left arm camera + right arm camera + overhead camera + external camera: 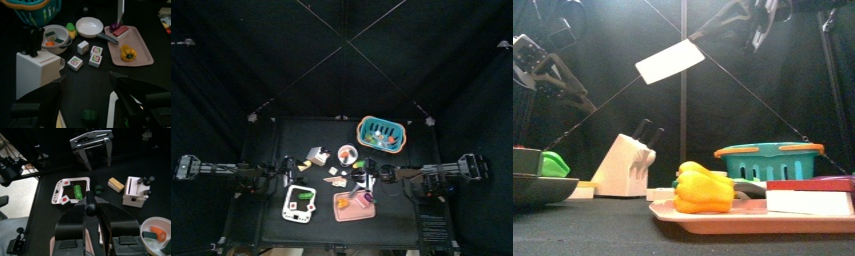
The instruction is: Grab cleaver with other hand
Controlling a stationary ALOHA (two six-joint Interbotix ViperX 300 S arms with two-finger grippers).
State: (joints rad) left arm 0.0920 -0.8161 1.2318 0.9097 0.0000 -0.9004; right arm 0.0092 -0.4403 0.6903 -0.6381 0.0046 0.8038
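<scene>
Cleaver held aloft over the worktop

The cleaver (pixel 673 60) hangs in the air well above the worktop, its broad, pale rectangular blade tilted, the outer end dipping toward the left of the front view. Its dark handle runs up and to the right into the right gripper (pixel 92 208), whose jaws are clamped on it. In the right wrist view only the dark handle end shows between the jaws. The blade's flat face turns toward the front camera
</scene>
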